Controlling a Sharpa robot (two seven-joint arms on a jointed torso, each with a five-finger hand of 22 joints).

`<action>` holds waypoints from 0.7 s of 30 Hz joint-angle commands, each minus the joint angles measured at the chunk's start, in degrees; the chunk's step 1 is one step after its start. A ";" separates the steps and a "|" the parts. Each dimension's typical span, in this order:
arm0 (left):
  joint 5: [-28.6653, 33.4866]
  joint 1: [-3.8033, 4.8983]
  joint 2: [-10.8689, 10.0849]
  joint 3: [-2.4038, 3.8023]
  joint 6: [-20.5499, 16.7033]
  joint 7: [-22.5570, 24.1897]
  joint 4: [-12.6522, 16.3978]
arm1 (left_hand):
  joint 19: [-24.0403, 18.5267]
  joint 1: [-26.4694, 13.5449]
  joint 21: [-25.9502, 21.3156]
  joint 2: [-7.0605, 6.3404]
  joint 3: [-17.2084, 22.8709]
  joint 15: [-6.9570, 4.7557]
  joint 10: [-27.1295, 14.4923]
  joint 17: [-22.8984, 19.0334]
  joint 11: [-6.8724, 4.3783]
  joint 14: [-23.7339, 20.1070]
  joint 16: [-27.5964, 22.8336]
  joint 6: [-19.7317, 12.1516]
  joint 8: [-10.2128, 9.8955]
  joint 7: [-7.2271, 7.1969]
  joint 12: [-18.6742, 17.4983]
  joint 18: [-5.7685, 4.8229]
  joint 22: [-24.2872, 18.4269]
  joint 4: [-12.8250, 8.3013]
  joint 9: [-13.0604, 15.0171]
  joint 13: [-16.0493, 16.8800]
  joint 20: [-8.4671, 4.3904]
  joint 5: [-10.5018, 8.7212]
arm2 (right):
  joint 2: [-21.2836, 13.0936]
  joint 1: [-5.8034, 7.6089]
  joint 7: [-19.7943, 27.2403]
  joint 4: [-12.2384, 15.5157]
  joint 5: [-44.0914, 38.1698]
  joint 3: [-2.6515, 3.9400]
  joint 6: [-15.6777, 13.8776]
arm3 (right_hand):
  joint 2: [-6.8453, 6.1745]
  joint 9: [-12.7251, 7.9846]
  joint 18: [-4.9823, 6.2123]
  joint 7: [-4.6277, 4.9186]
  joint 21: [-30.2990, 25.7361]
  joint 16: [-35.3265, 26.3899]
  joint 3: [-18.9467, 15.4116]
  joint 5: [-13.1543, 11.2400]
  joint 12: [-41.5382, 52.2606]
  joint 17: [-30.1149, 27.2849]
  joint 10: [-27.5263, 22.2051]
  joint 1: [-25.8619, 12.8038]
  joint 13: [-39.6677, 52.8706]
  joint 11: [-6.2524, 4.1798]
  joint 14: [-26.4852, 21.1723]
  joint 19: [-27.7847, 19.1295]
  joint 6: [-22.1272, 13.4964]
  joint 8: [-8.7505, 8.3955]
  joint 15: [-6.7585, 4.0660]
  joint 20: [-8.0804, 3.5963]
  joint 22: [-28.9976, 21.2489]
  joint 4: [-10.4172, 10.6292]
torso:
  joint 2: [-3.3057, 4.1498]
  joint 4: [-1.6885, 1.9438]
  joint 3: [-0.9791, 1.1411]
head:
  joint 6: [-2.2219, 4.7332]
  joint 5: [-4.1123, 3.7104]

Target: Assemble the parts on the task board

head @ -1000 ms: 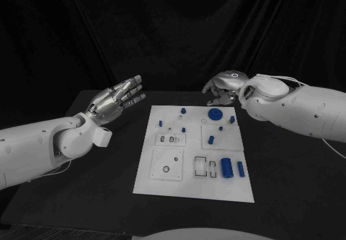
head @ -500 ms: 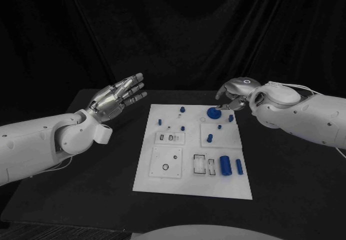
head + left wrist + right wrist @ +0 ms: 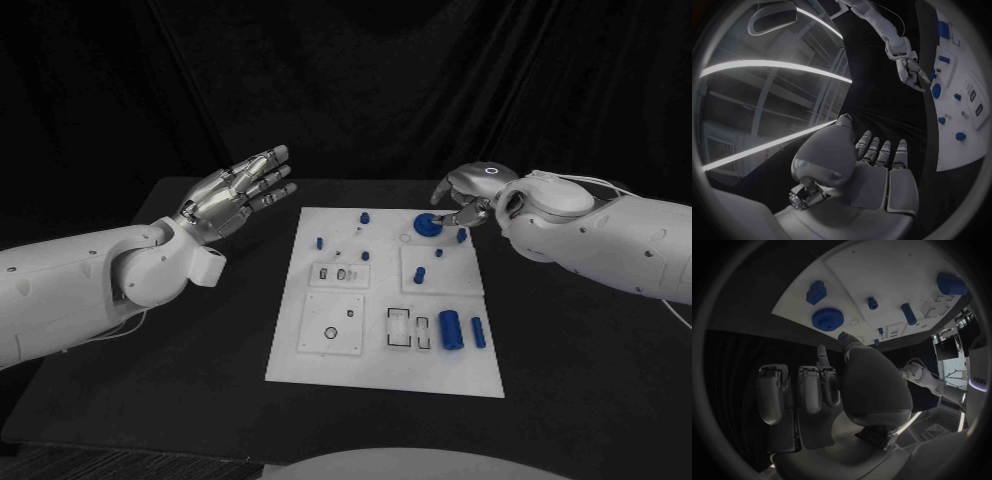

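Note:
The white task board [image 3: 346,368] lies in the middle of the black table. Near its far edge sits a round blue toothed knob [image 3: 428,225], which the right wrist view shows too [image 3: 827,319]. My right hand [image 3: 469,193] hovers just behind and right of the knob. Its fingertips [image 3: 820,356] point down close to the knob and it holds nothing. My left hand [image 3: 234,195] is raised left of the board, thumb side up, fingers spread and empty. A thick blue cylinder [image 3: 451,329] and a thinner one [image 3: 477,332] lie at the board's near right.
Several small blue pegs [image 3: 420,276] stand across the board's far half, and a blue block [image 3: 816,292] sits by the knob. Rectangular slots [image 3: 400,329] and a round hole [image 3: 332,334] mark the near half. Bare black table [image 3: 173,360] surrounds the board.
My right hand has come forward from behind the board, so its fingertips are now close to the blue knob. The left hand has stayed in place.

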 commanded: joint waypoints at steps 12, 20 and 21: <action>-0.11 0.07 0.05 0.05 1.22 0.50 -0.10 | 0.12 0.67 0.84 0.11 1.47 0.63 0.30 0.61 0.62 0.12 1.06 0.33 1.04 -0.52 1.33 -1.22 0.47 -1.35 0.99 0.79 0.65 1.06 | 1.74 -0.72 -1.15 -2.10 -0.01 0.04 1.44 | -0.41 0.94 -0.91 0.09 1.64 0.97 0.50 -3.35 1.15 15.14 6.36 1.29 15.18 0.24 5.91 6.07 -1.49 -0.13 0.07 -0.46 15.80 -0.03 | 0.03 0.01 0.01 | -0.35 -0.04; -0.11 0.06 -0.01 0.05 1.30 0.48 -0.09 | 0.12 0.67 0.84 0.11 1.47 0.63 0.30 0.61 0.62 0.12 1.06 0.33 1.04 -0.52 1.33 -1.22 0.47 -1.35 0.99 0.79 0.65 1.06 | 2.74 -1.33 -1.00 -3.69 -0.01 0.04 1.93 | -0.20 1.04 -0.91 0.26 1.64 0.97 0.44 -3.80 1.15 15.14 6.36 1.17 15.18 0.34 5.91 6.07 -1.33 -0.02 0.14 -0.42 15.80 0.20 | 0.02 0.00 -0.01 | -0.51 -0.06; -0.11 0.06 -0.03 0.05 1.29 0.48 -0.09 | 0.12 0.67 0.84 0.11 1.47 0.63 0.30 0.61 0.62 0.12 1.06 0.33 1.04 -0.52 1.33 -1.22 0.47 -1.35 0.99 0.79 0.65 1.06 | 2.82 -1.37 -0.96 -3.81 -0.01 0.04 2.00 | -0.18 1.05 -0.91 0.26 1.64 0.97 0.45 -3.80 1.15 15.14 6.36 1.18 15.18 0.35 5.91 6.07 -1.30 0.00 0.14 -0.41 15.80 0.21 | 0.01 -0.01 -0.01 | -0.53 -0.02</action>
